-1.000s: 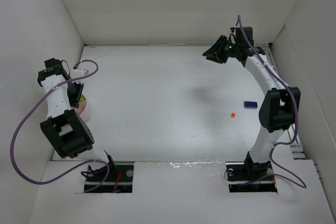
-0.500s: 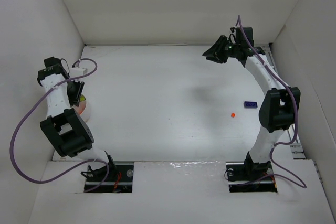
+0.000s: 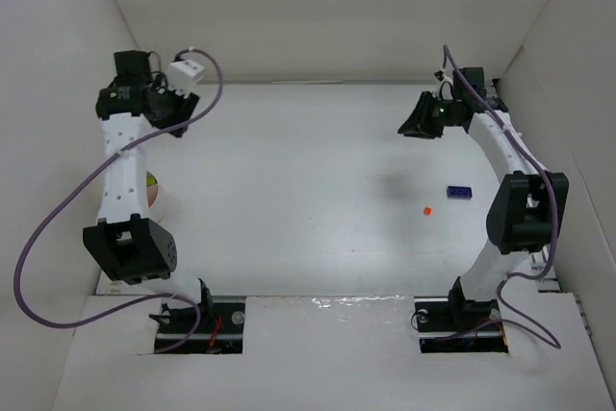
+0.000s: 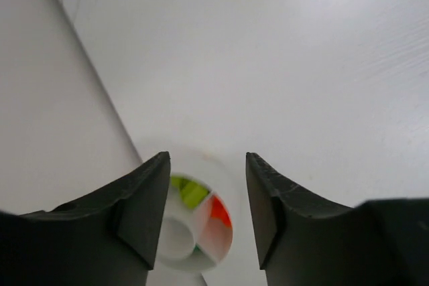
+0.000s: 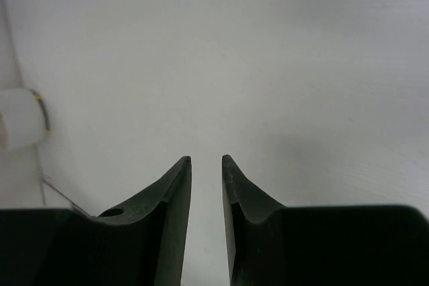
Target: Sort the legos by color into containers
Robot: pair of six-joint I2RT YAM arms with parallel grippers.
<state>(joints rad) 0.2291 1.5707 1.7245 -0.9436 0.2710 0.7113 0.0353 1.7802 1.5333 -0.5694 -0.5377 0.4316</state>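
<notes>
A round white divided container (image 4: 194, 226) stands by the left wall, with green and red legos in its sections; in the top view the container (image 3: 154, 194) is half hidden behind the left arm. My left gripper (image 3: 179, 110) hangs high above it, open (image 4: 208, 165) and empty. A blue lego (image 3: 459, 192) and a tiny orange lego (image 3: 426, 210) lie on the floor at the right. My right gripper (image 3: 413, 125) hovers at the back right, behind those two bricks. In its wrist view my right gripper (image 5: 206, 160) stands narrowly open, holding nothing.
White walls close in the floor on the left, back and right. A small white cylinder (image 5: 23, 117) shows by the far wall in the right wrist view. A purple cable (image 3: 58, 228) loops off the left arm.
The left arm has risen and swung toward the back, and its jaws have opened. The right gripper has shifted to the right, and its jaws have narrowed.
</notes>
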